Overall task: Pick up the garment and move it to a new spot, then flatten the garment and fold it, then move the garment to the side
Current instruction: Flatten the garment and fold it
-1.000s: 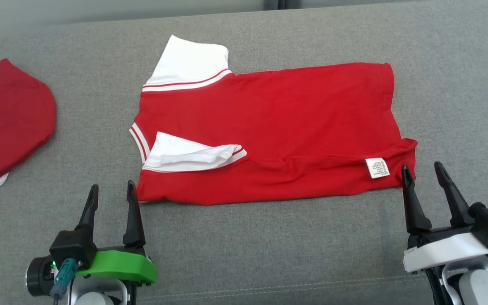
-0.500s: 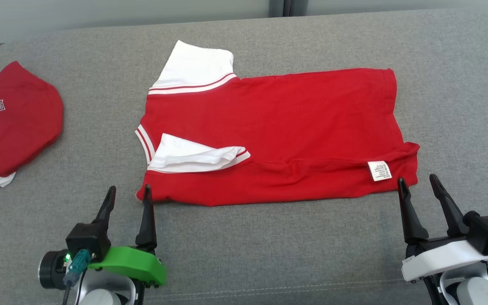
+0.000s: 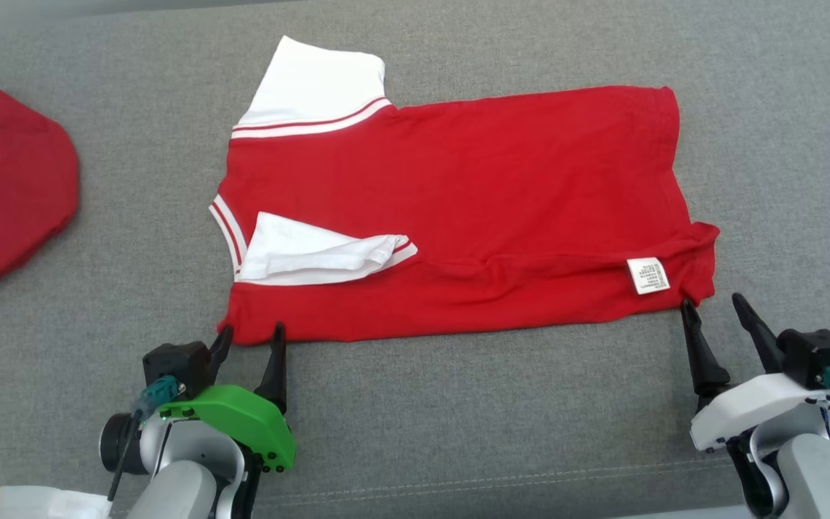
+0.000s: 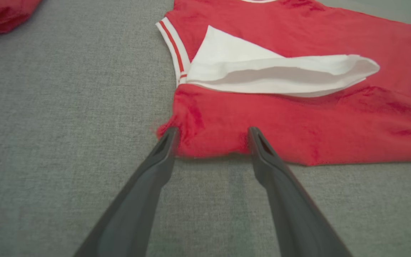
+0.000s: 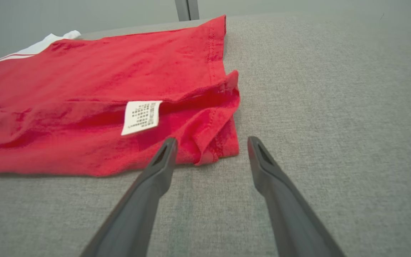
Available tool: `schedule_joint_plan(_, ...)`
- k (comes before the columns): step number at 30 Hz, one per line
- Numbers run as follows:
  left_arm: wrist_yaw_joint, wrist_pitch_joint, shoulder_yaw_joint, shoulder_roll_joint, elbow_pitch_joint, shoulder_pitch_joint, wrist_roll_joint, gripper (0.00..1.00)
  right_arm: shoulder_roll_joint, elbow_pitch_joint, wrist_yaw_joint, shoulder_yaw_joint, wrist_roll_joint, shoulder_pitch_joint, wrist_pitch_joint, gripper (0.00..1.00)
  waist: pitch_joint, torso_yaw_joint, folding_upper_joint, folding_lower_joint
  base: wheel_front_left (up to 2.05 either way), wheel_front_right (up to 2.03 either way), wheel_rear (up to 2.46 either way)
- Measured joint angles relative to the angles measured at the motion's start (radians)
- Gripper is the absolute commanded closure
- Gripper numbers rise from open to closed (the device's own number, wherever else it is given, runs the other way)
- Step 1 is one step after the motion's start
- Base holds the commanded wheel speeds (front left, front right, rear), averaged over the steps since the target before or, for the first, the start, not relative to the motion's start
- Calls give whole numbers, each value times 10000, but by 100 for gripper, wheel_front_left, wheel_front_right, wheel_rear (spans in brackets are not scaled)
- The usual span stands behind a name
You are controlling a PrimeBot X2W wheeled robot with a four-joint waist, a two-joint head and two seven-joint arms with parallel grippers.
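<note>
The garment [image 3: 472,187] is a red shirt with white sleeves, spread on a grey cushioned surface [image 3: 458,404] with one sleeve folded over its front. My left gripper [image 3: 252,330] stands open at its near left corner, and in the left wrist view the left gripper [image 4: 212,130] has its fingertips on either side of the hem edge there. At the near right corner my right gripper [image 3: 712,300] is open; the right wrist view shows the right gripper [image 5: 212,140] with the folded corner between its fingers, beside a white label [image 5: 141,116]. Neither gripper holds anything.
A second red garment [image 3: 4,194] with lettering lies at the far left of the surface, and it also shows as the second red garment [image 4: 2,14] in the left wrist view. A stitched seam [image 3: 458,484] runs along the near side. Bare grey fabric lies right of the shirt.
The head camera has shifted. My left gripper has moved right and forward up to the shirt's near left corner. My right gripper stays by the near right corner. Both remain open.
</note>
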Motion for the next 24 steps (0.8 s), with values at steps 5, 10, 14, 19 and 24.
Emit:
schedule_joint_plan(5, -132, -56, 42, -102, 451, -308, -144, 0, -169, 786, -2, 167, 36, -653, -42, 0, 270, 5, 0, 0, 0, 0, 0)
schedule_joint_plan(10, -176, 17, 79, -153, 819, -500, -272, 0, -276, 1488, 0, 397, 119, -1141, -56, 0, 457, 52, 0, 0, 0, 0, 0)
schedule_joint_plan(14, -270, 63, 96, -190, 1007, -641, -420, 2, -359, 1908, -2, 671, 242, -1520, -88, 100, 574, 97, 0, 0, 0, 0, 0)
schedule_joint_plan(19, -405, 111, 54, -203, 1045, -686, -518, 100, -431, 2075, 8, 980, 662, -1708, -117, 100, 639, 139, 0, 0, 0, 0, 0)
schedule_joint_plan(24, -389, 56, 71, -92, 729, -483, -573, 100, -531, 1778, 8, 1041, 1091, -1474, -125, 100, 590, 139, 0, 0, 0, 0, 0)
